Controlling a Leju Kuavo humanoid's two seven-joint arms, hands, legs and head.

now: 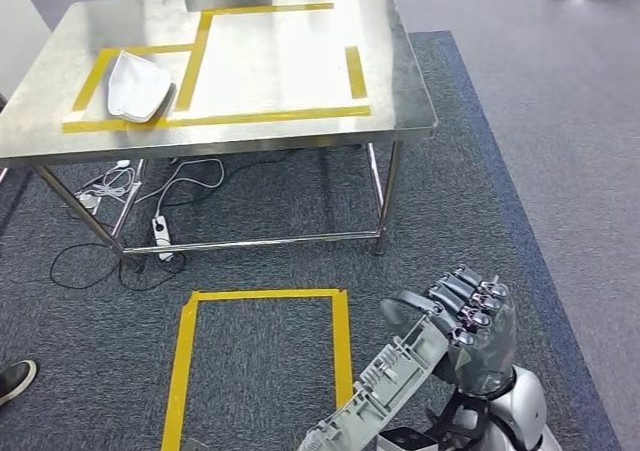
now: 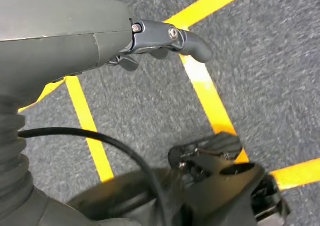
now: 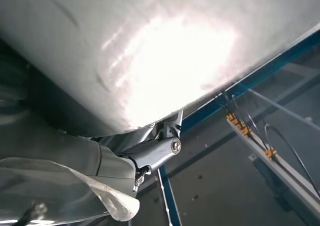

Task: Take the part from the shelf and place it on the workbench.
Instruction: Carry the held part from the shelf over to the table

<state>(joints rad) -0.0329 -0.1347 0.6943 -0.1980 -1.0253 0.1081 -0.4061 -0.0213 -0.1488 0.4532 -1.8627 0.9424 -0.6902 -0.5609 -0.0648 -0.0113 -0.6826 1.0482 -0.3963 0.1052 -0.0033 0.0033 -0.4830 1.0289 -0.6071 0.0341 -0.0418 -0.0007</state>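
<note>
The right robot hand [image 1: 472,326] grips a long grey part [image 1: 377,386] short of the steel workbench [image 1: 392,81].

the right hand [image 1: 472,326] has dark, segmented fingers [image 1: 462,287] with small purplish and pale marks at their knuckles, set in a grey fabric-like cover. below it sits a rounded, glossy silver wrist shell [image 1: 524,406] with black parts beside it. in the left wrist view, the left hand [image 2: 113,40] shows a smooth dark grey cover, a slim dark finger [image 2: 177,38] fastened with two silver screws, a ribbed grey cuff [image 2: 13,156] and a thin black cable [image 2: 86,136]. in the right wrist view, a grey metallic finger link [image 3: 156,153] carries one silver screw, next to wrinkled grey covering.
</note>
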